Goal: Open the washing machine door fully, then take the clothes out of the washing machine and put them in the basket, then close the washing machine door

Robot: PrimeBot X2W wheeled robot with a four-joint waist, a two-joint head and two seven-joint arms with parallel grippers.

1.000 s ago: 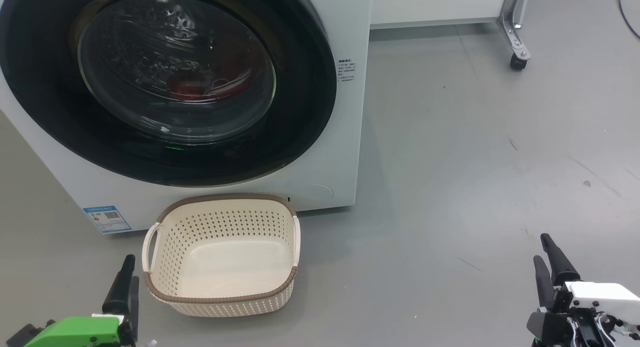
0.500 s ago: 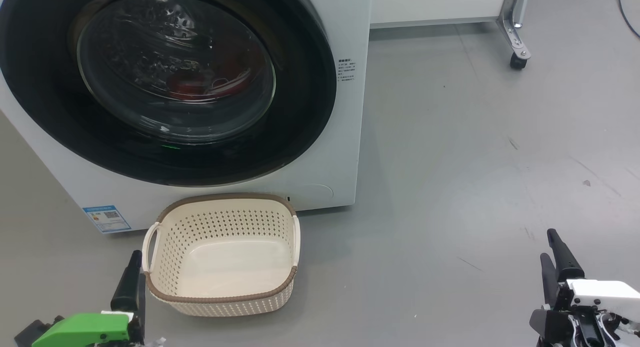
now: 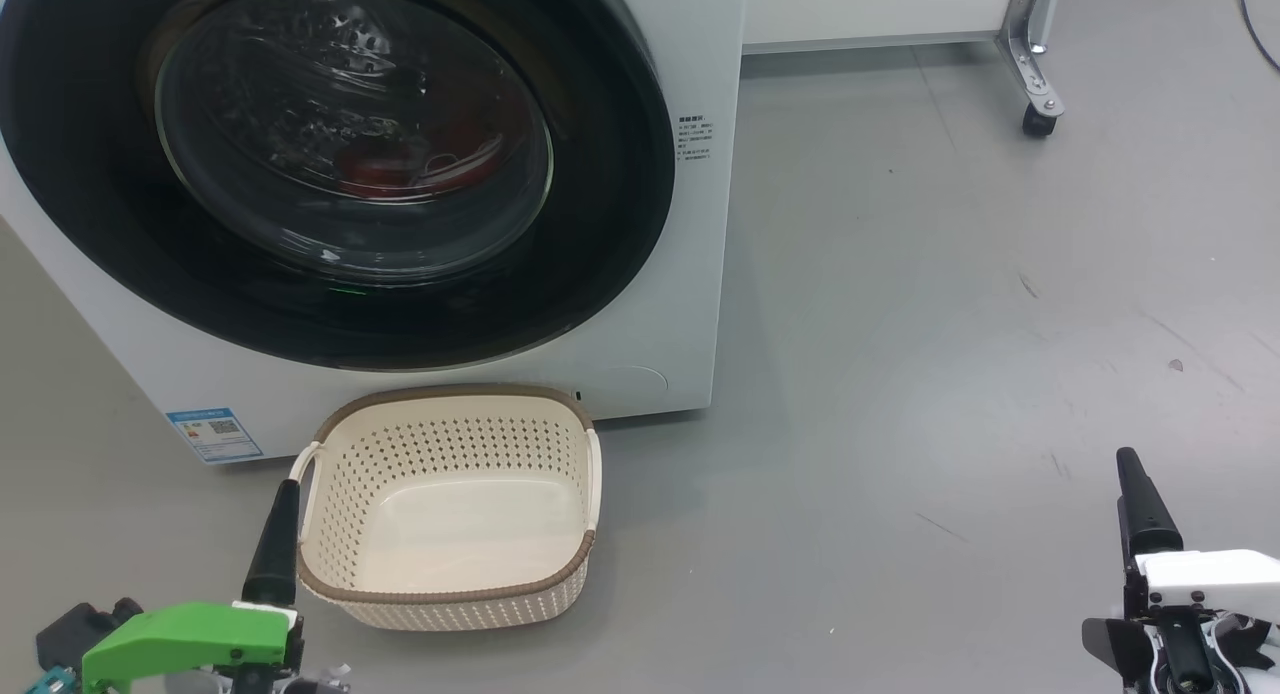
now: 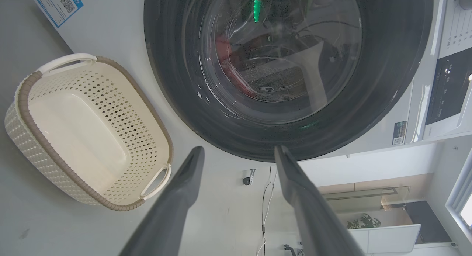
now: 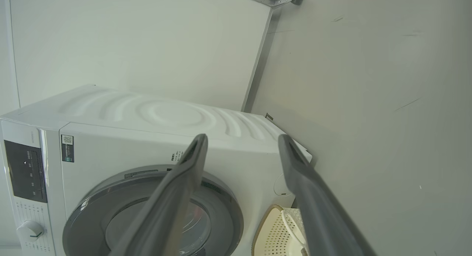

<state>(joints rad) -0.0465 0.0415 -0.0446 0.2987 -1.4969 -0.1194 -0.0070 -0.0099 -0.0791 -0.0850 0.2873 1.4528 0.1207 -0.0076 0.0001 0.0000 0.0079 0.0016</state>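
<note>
Sitting just beside left claw [image 3: 288,496], basket [image 3: 450,595]

I read no wording: the blue label [image 3: 214,434] (QR code, front lower-left corner of the washing machine [image 3: 690,304]) and the small print [image 3: 694,139] are illegible.

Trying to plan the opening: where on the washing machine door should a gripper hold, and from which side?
Probably the washing machine door at its black rim's outer edge on the robot's right, hooked from that side: the glass bowl bulges smooth, and the right wrist view hints at a recess there.
</note>
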